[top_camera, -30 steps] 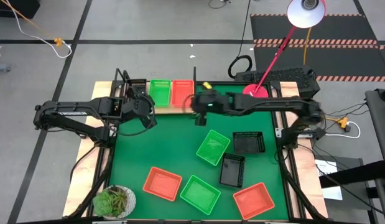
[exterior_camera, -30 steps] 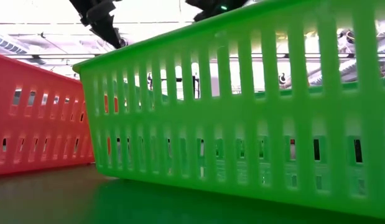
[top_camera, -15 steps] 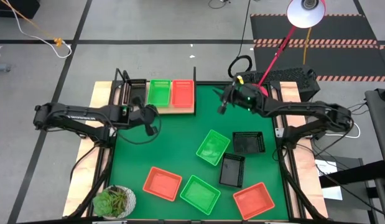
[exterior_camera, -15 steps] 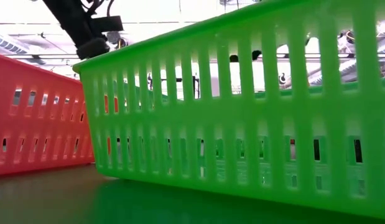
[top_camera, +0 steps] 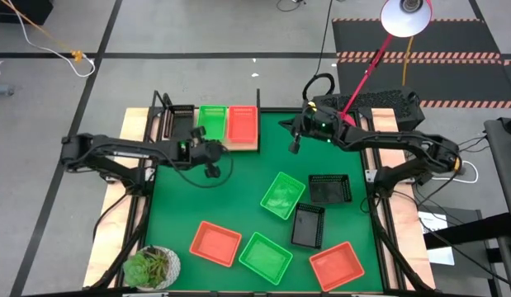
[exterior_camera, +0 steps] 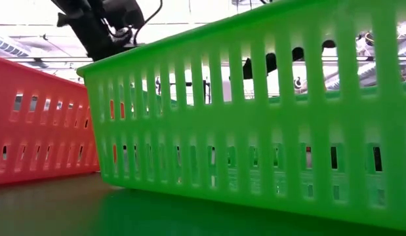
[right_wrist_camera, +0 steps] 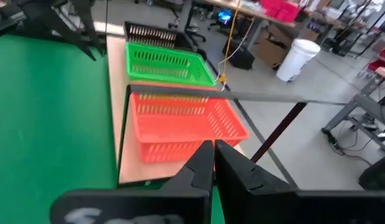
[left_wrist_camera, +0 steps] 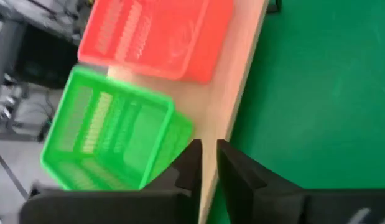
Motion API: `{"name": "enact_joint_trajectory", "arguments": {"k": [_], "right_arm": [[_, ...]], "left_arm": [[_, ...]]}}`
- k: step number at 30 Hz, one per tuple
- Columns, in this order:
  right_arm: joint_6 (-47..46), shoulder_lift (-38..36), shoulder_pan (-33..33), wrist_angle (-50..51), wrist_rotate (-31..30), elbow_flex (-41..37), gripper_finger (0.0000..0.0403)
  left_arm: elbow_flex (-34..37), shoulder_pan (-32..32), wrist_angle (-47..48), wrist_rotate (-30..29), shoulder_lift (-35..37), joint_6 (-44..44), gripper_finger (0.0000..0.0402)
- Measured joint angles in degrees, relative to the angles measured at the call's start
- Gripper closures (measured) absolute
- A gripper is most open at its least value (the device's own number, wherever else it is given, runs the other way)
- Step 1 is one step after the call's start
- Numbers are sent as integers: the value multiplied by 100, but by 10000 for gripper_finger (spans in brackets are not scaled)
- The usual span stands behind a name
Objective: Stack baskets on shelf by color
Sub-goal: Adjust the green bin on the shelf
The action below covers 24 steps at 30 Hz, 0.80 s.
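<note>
The shelf [top_camera: 236, 146] stands at the mat's far left. A black basket [top_camera: 180, 121], a green basket [top_camera: 211, 121] and a red basket [top_camera: 243, 123] sit on it side by side on their bottoms. Loose on the mat lie two green baskets [top_camera: 282, 195] [top_camera: 266, 257], two black baskets [top_camera: 330, 189] [top_camera: 308, 225] and two red baskets [top_camera: 215, 242] [top_camera: 337, 266]. My left gripper [top_camera: 212, 172] hangs over the mat just near of the shelf, its fingers [left_wrist_camera: 191, 163] a narrow gap apart and holding nothing. My right gripper [top_camera: 294, 147] hovers right of the shelf, shut and empty.
A potted plant [top_camera: 152, 266] stands at the near left corner. A red lamp base [top_camera: 339, 120] and its slanting stem stand at the far right, beside a dark box [top_camera: 379, 103]. Bare green mat [top_camera: 238, 186] lies between the shelf and the loose baskets.
My left gripper has come down beside the shelf, with only a slight shift sideways. My right gripper has pulled back from the red basket on the shelf toward the table's right edge. The baskets have stayed where they were.
</note>
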<state>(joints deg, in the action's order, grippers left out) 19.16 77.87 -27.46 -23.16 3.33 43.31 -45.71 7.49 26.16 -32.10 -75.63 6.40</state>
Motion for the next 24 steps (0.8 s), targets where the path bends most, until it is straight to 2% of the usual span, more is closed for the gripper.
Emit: {"name": "enact_joint_trajectory", "arguments": {"k": [4,10,15,17,20,24], "right_arm": [[42,96,0,-4,-2,0,397],[149,80,-2,-8,-4,0,397],[254,68,-22,-7,-4,1,397],[274,67,-22,-9,-4,1,397],[299,67,-22,-8,-4,0,397],[315,67,-22,-6,-4,1,397]], "left_arm": [[-2,0,-333,-392,-237,307,316],[-3,162,-286,-404,-330,575,284],[-63,300,-275,-382,-328,998,237],[-68,479,-281,-230,-328,1155,219],[-68,839,-242,343,-328,1174,202],[-68,1276,-238,789,-328,1155,206]]}}
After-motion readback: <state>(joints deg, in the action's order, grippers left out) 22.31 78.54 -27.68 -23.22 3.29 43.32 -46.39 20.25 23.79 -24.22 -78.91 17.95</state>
